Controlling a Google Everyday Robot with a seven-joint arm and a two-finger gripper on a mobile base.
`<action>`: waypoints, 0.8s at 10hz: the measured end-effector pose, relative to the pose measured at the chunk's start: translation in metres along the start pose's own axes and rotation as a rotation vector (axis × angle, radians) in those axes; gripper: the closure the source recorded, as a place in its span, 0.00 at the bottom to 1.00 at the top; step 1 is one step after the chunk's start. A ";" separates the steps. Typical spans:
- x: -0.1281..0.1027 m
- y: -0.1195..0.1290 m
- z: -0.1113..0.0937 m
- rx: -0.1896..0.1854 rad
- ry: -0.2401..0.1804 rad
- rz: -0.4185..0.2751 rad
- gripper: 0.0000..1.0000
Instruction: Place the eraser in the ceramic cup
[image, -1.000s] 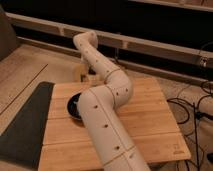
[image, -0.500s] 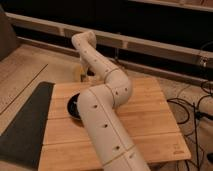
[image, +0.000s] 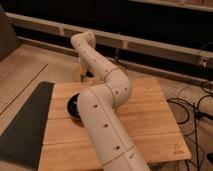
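The gripper (image: 86, 73) hangs down at the far end of the arm (image: 107, 100), in the upper left part of the frame, just past the back left corner of the worktop (image: 150, 110). The arm's own thick tube covers most of it, but it is closed; I cannot tell if it holds anything.

Right by the gripper, a little to its left in the frame, sits the ceramic cup (image: 77, 75), small and pale yellow. Only a bit of it shows. The two look very close, maybe touching (I cannot be sure).

I cannot see the eraser anywhere, so I cannot say which way its long side points. My guess is that it is in the gripper, hidden from us.

The next move turns on one thing: the gripper must be straight above the cup's mouth, not off to the side.

Nearer to us, in the left middle, is the black bowl (image: 73, 106), partly behind the arm. A dark mat (image: 25, 120) lies at the far left
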 end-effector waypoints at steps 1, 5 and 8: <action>-0.004 0.001 0.000 -0.004 -0.013 0.004 1.00; -0.025 0.013 -0.007 -0.045 -0.090 0.067 0.79; -0.025 0.014 -0.007 -0.046 -0.090 0.068 0.78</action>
